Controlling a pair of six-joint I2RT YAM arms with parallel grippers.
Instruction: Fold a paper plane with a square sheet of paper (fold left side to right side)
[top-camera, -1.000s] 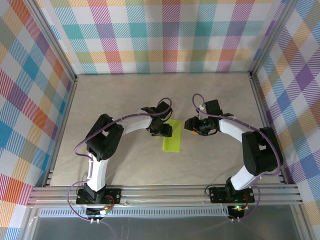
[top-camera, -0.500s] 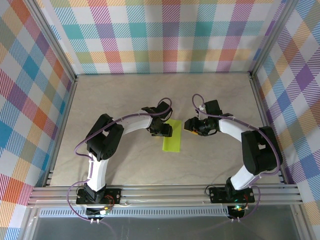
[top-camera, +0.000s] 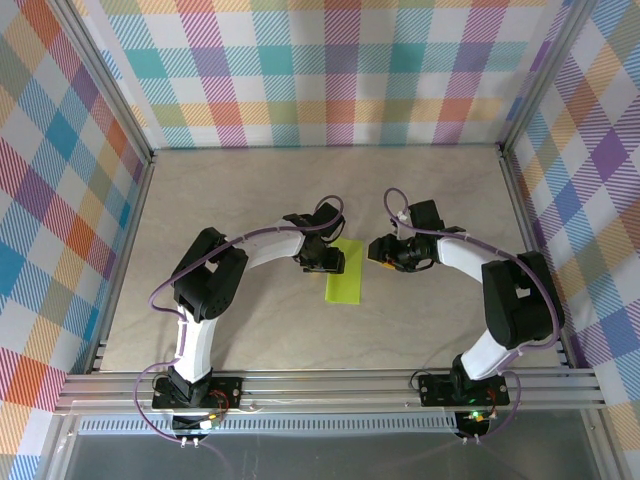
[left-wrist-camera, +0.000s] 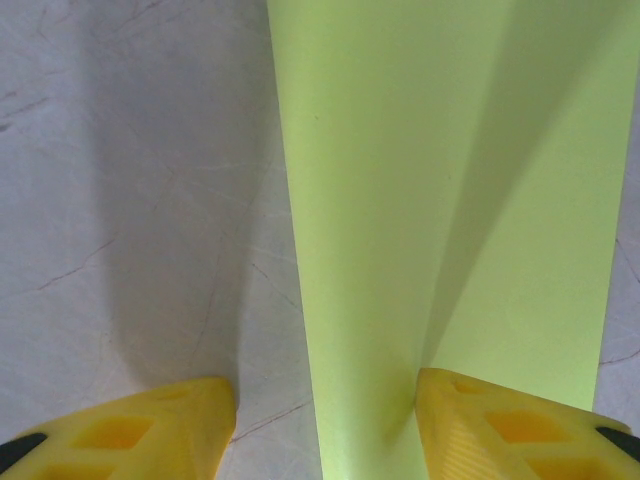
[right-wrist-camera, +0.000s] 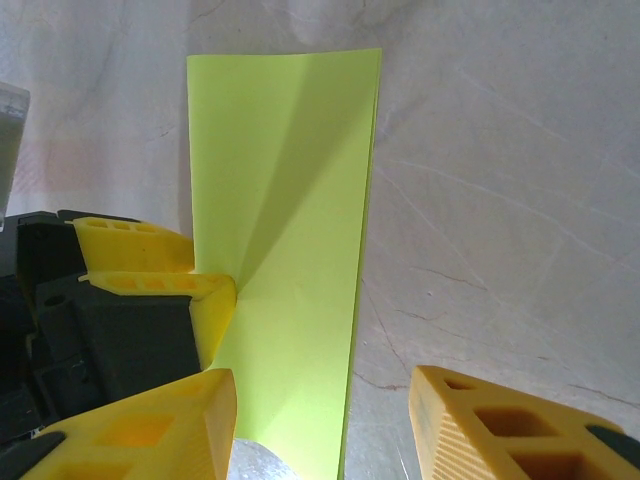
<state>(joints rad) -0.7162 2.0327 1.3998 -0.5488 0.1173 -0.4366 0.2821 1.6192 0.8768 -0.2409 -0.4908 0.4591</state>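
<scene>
The square sheet of paper (top-camera: 345, 273) lies on the table folded in half, a narrow lime strip with its layered edges on the right (right-wrist-camera: 290, 200). My left gripper (top-camera: 335, 262) is open and low over the strip's left edge (left-wrist-camera: 325, 400). One of its fingers (left-wrist-camera: 510, 425) rests on the paper (left-wrist-camera: 440, 180) and the other stands on bare table. My right gripper (top-camera: 386, 252) is open beside the strip's right edge (right-wrist-camera: 320, 405), with nothing gripped. The left gripper's fingers (right-wrist-camera: 150, 262) show against the paper in the right wrist view. A paper plane is out of view.
The grey marbled table (top-camera: 250, 200) is ringed by plaid walls (top-camera: 340, 70) and aluminium rails (top-camera: 330, 388) at the near edge. Open surface lies behind and to both sides of the arms.
</scene>
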